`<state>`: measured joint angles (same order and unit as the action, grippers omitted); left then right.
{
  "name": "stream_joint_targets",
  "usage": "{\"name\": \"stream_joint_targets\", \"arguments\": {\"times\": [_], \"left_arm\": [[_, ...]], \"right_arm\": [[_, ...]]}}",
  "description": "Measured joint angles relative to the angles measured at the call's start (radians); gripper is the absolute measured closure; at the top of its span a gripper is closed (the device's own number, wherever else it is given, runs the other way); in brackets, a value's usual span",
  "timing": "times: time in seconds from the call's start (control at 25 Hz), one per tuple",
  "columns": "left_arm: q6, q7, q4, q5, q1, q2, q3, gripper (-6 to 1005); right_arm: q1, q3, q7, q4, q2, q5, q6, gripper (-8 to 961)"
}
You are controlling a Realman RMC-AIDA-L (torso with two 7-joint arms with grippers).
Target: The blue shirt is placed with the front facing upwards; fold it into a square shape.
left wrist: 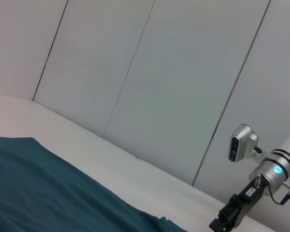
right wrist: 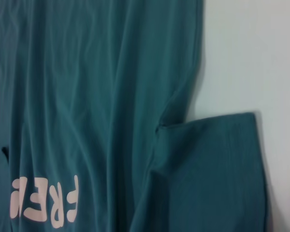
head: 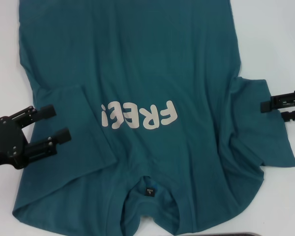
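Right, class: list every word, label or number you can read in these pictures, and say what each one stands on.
"FREE!" in cream block letters on the chest of the blue shirt, seen upside down from the head view.
A small black neck label inside the collar carries tiny pale marks, too small to read.
Nothing else is readable.

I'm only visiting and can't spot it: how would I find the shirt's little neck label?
Start at the blue shirt spread over the white table. Go from the cream letters toward the collar at the robot's edge. The small black label sits inside that neck opening, the only black patch on the cloth.
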<state>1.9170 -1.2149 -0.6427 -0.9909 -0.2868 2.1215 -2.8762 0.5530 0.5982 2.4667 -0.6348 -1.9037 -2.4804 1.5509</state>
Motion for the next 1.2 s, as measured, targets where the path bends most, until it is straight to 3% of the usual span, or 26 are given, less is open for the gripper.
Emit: {"name": "stream_joint_targets", "arguments": {"times": [0.8,1.0,1.2], "left_arm": [[0.000,0.000,0.000,0.000,0.000,0.000,0.000,186],[0.000,0.000,0.000,0.000,-0.003,0.000,0.000,186],[-0.001,0.000,0.000,0.000,-0.003,0.000,0.000,187]], "right_arm": [[0.023,-0.001,-0.002,0.008,-0.011,0.006,0.025,58],[0.025,-0.002,-0.010,0.002,-0.011,0.007,0.046,159],[0.027,-0.002,-0.010,0.000,-0.012,0.007,0.052,365]]}}
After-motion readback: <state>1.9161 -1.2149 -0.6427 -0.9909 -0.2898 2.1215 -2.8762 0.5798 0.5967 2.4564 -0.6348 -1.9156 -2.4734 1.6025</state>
